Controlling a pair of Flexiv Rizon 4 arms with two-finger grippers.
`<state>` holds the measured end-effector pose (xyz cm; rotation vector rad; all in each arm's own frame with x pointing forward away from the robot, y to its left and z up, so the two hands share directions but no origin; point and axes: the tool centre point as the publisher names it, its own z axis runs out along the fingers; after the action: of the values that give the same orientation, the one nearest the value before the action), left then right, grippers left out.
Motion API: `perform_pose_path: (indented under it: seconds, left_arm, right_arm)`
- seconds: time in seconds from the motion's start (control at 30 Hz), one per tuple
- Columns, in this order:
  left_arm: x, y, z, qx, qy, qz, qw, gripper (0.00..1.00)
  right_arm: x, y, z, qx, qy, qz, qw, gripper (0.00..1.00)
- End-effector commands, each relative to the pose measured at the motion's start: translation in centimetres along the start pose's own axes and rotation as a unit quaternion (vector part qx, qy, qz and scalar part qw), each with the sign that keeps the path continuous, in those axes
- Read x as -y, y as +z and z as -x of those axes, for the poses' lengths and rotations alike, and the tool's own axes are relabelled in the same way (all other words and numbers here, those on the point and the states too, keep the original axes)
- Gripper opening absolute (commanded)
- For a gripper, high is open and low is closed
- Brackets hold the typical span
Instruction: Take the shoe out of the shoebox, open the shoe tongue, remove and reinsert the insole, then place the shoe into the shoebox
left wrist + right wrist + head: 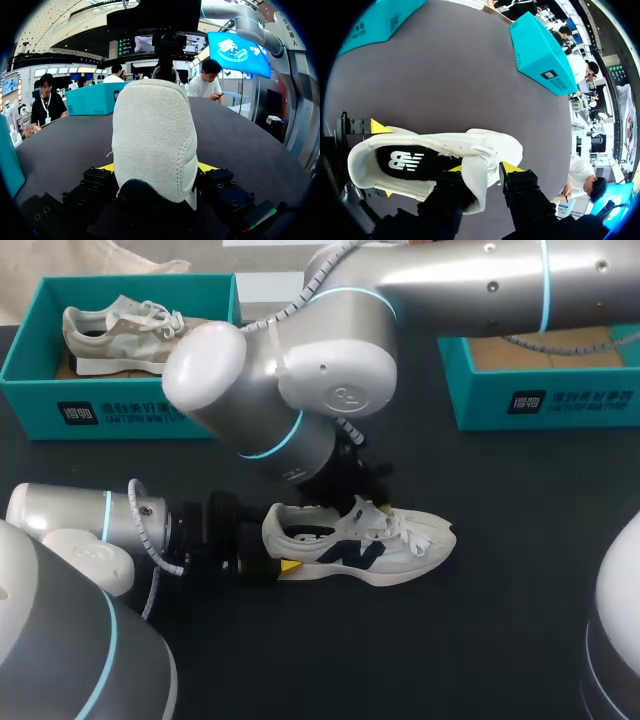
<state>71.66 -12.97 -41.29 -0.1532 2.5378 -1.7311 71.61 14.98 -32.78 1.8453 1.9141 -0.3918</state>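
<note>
A white sneaker (350, 545) with a dark side logo lies on its sole mid-table, toe pointing right. My left gripper (281, 550) comes in from the left and is shut on its heel (152, 140), one yellow fingertip (106, 167) pressed against each side. My right arm arches over from the upper right, and its gripper (481, 170) is down at the shoe's mouth. One finger is over the shoe's opening (405, 161), the other over the laces. They hold the white tongue (480, 162) between them.
A teal shoebox (120, 405) at the back left holds a beige sneaker (125, 330). A second teal box (540, 395) stands at the back right. My right arm's large elbow (290, 370) hangs over the table's middle.
</note>
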Motion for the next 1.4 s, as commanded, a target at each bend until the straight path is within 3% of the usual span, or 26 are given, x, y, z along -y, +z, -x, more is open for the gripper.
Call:
perform_pose_path:
  seconds: [0.03,0.17,0.23,0.53,0.83,1.13,1.4]
  left_arm:
    - [-0.4,0.1,-0.1,0.000,0.000,0.001,1.000,0.00]
    - [-0.4,0.1,-0.1,0.000,0.000,0.001,1.000,0.00]
    - [-0.4,0.1,-0.1,0.000,0.000,0.001,1.000,0.00]
    - [-0.4,0.1,-0.1,0.000,0.000,0.001,1.000,0.00]
    - [-0.4,0.1,-0.1,0.000,0.000,0.001,1.000,0.00]
    - [-0.4,0.1,-0.1,0.000,0.000,0.001,1.000,0.00]
    - [-0.4,0.1,-0.1,0.000,0.000,0.001,1.000,0.00]
  right_arm:
    - [0.6,-0.2,1.9,-0.038,0.162,0.009,0.986,0.31]
    - [0.5,0.1,3.0,-0.081,0.136,0.008,0.987,0.26]
    - [0.4,0.3,3.4,-0.108,0.114,0.001,0.988,0.00]
    - [-1.1,1.3,5.0,-0.153,0.040,0.025,0.987,0.00]
    - [-1.9,3.5,7.4,-0.134,-0.064,0.069,0.986,0.00]
    - [-1.6,7.2,6.9,-0.108,-0.150,0.102,0.977,0.00]
    - [-0.8,11.1,6.6,-0.103,-0.147,0.109,0.978,0.00]
